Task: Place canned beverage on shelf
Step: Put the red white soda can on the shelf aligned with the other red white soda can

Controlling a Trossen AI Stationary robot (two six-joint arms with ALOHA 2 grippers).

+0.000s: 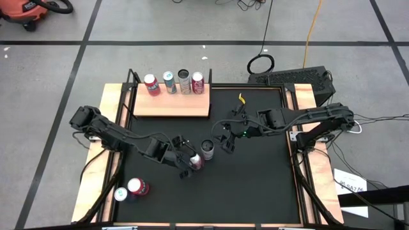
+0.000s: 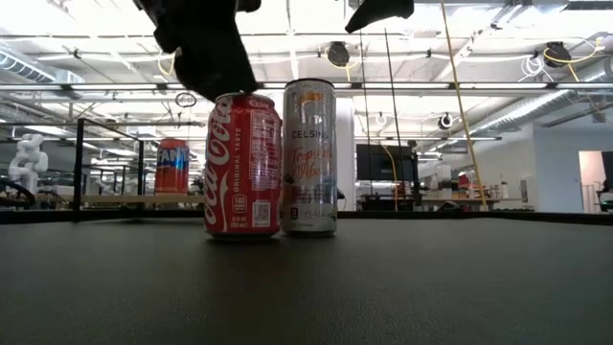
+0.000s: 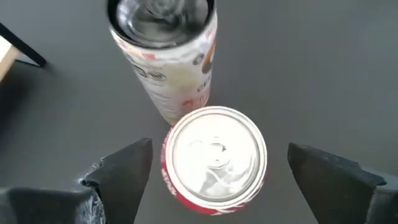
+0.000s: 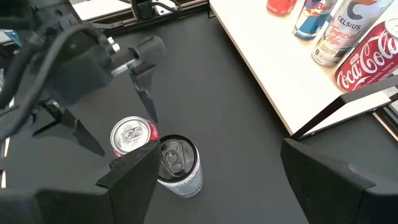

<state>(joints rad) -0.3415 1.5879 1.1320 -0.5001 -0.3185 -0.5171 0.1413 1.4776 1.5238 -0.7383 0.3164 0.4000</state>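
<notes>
red cola can (image 1: 195, 161) upright on counter (image 1: 255, 185), touching tall silver can (image 1: 208, 149), well apart from shelf (image 1: 171, 106) | left pincer (image 1: 191, 163) spread, straddling red cola can, not pinching | right pincer (image 1: 225, 143) spread, just beside tall silver can

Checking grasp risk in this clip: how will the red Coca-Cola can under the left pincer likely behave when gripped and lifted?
The Coca-Cola can looks sealed, so probably full and heavy for its size. Its smooth round wall may slip between the open left pincer fingers. Touching the taller Celsius can, it could topple that one if nudged.
</notes>
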